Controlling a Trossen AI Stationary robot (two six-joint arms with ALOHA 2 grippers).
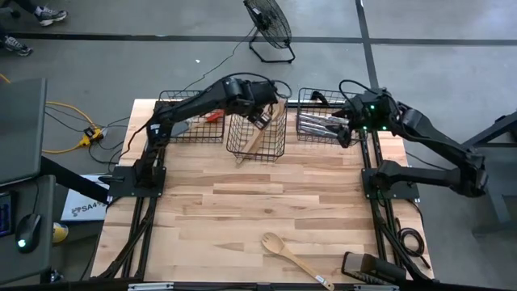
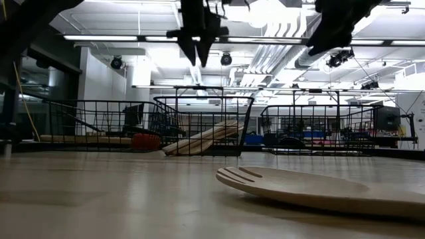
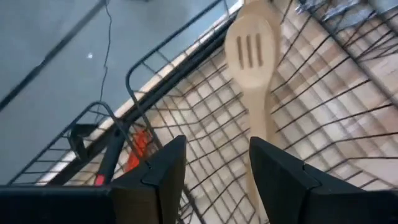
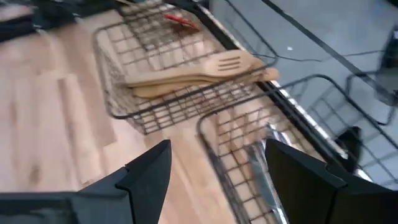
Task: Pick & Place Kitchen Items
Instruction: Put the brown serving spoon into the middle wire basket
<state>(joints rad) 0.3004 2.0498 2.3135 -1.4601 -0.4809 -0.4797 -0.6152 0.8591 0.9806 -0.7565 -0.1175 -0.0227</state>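
wooden spoon [image 2: 319, 189] foreground | left claw [image 1: 262, 115] open, above middle basket [image 1: 257, 139]

Pale wood table [image 1: 242, 202], black wire baskets [image 1: 257, 137]

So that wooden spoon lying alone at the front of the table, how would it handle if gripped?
The wooden spoon looks solid wood, so probably stiff and light. It lies flat, its long thin handle apart from anything else, so it seems unlikely to roll. Gripped far from the bowl, it might tilt.
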